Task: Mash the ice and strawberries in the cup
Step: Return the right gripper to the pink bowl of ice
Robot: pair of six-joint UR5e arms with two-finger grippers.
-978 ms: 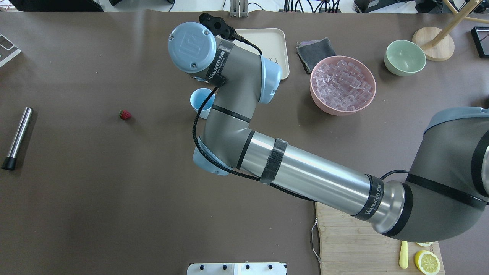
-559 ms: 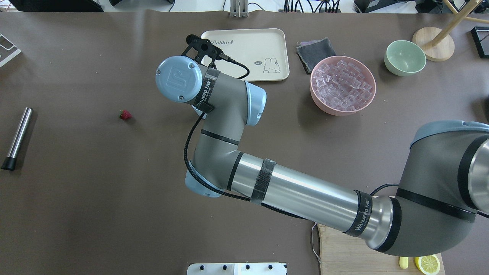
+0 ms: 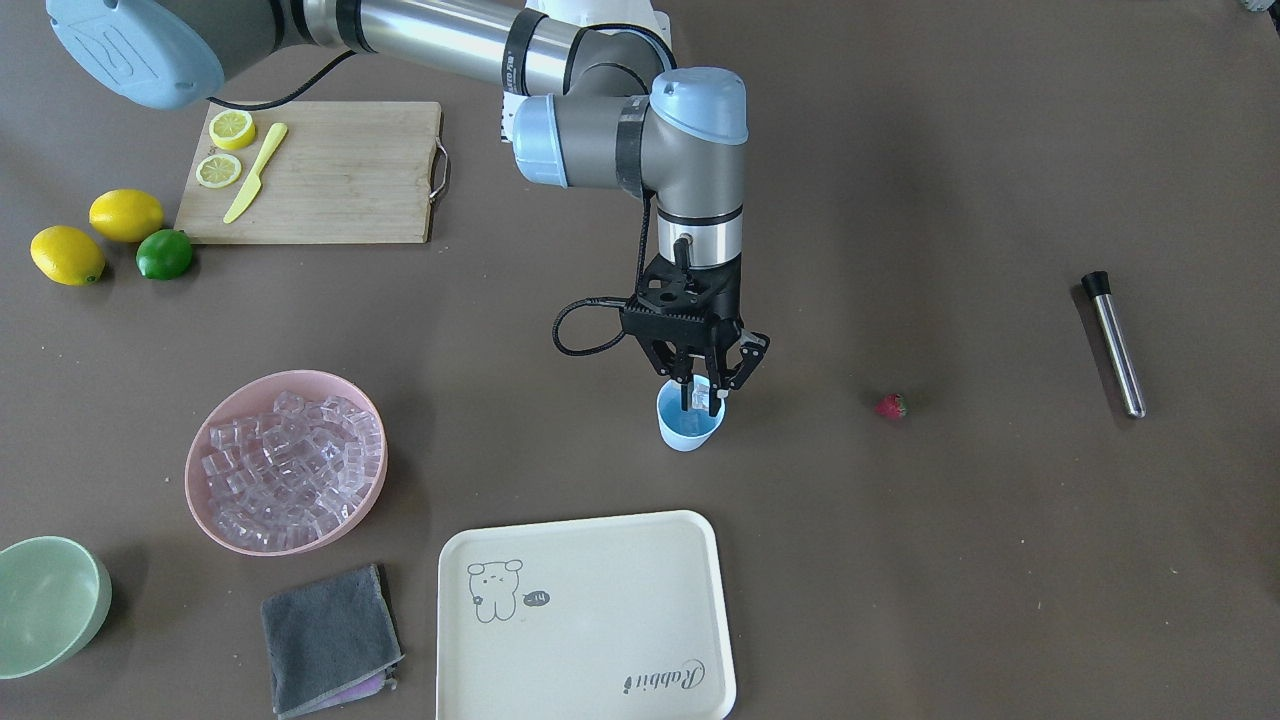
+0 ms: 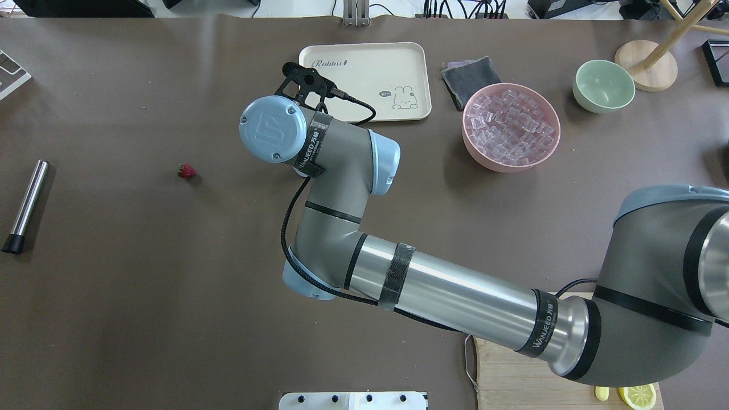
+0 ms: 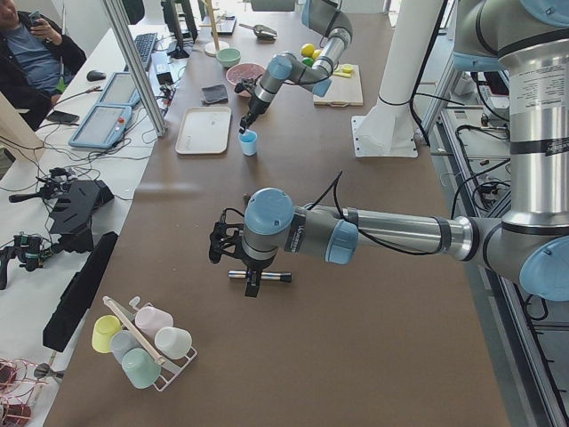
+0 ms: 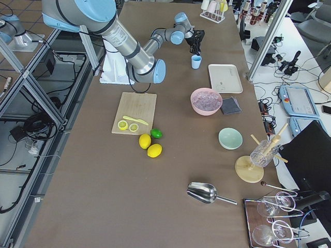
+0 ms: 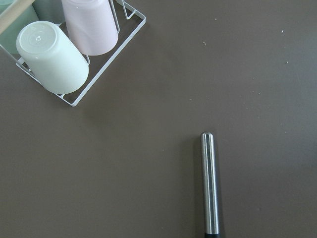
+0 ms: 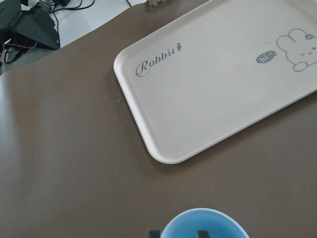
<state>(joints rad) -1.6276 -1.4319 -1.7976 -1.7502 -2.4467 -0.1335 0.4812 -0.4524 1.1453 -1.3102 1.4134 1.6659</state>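
Cup (image 3: 688, 432) stood on table (image 3: 1000, 560) near tray (image 3: 600, 590), w/ right gripper (image 3: 701, 402) at its mouth, fingers a little apart, apparently pinching 1 ice cube (image 3: 707, 393). Pink bowl (image 4: 501, 166) held heaped ice (image 4: 511, 126). Strawberry (image 3: 890, 406) (1) lay on table, well apart from cup. Right arm hid cup in overhead view. Left gripper (image 5: 216, 249) hung over muddler (image 7: 209, 183); open or closed, couldn't tell. Also 2 lemons (image 3: 126, 214), 1 lime (image 3: 164, 254), 1 green bowl (image 3: 50, 600).

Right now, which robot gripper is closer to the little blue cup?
The right one. The right gripper hangs just over the cup; the left gripper is far along the table, above the metal rod.
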